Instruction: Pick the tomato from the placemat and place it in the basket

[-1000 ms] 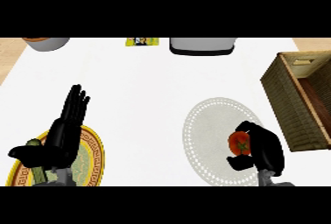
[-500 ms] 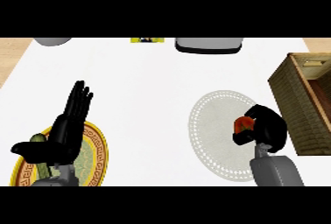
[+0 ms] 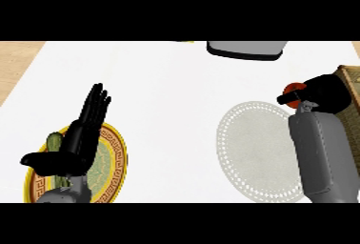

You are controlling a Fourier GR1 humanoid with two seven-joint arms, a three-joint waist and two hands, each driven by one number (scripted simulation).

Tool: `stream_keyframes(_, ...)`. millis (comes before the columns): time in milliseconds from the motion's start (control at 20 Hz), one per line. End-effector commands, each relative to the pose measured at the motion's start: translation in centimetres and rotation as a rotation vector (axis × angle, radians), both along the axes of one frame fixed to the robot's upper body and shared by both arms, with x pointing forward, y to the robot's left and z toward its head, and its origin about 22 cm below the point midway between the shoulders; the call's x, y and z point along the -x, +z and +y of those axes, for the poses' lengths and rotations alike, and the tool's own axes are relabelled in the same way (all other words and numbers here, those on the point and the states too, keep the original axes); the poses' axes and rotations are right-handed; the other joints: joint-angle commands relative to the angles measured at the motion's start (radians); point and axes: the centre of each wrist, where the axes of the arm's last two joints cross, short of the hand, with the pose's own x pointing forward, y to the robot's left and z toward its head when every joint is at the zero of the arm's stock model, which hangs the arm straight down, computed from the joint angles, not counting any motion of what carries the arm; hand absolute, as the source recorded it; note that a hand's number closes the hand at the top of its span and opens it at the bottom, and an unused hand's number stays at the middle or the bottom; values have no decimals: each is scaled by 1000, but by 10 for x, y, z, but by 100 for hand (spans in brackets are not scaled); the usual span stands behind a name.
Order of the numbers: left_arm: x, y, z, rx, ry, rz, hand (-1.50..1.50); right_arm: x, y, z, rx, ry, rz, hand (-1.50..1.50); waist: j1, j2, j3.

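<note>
Your right hand (image 3: 325,93) is curled round the tomato (image 3: 293,88) — much of its red shows at the hand's left side, above and below the dark digit that crosses it. It's off the placemat (image 3: 256,143), up near the mat's top-right edge and just beside the basket (image 3: 349,82), whose wicker wall shows at the far right of the head view. Can't tell whether the tomato is over the rim yet.

Handling, as a judgement: a tomato is light, round, smooth-skinned, soft under the skin, so it'll roll or slip if you ease off early and bruise if squeezed. Grip around the widest part w/ thumb opposite the fingers, as it looks to be now. Carry it over the basket's inside, lower, then let go — don't release above the rim.

Left hand (image 3: 74,143) rests open, fingers straight up, over the yellow-rimmed plate (image 3: 116,157) at lower left; something green (image 3: 54,140) peeks out beside it.
</note>
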Motion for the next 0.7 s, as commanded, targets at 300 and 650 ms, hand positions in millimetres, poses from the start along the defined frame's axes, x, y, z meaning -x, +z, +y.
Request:
stream_keyframes(300, -3, -4, -13, 7, -29, 1, 0, -56, 126, 27, 158, -228, -400, 150, 26, -2, -2)
stream_keyframes(650, -11, 2, -2, -2, -23, 7, 0, -72, 167, 57, 181, -294, -466, 150, 12, -3, -1)
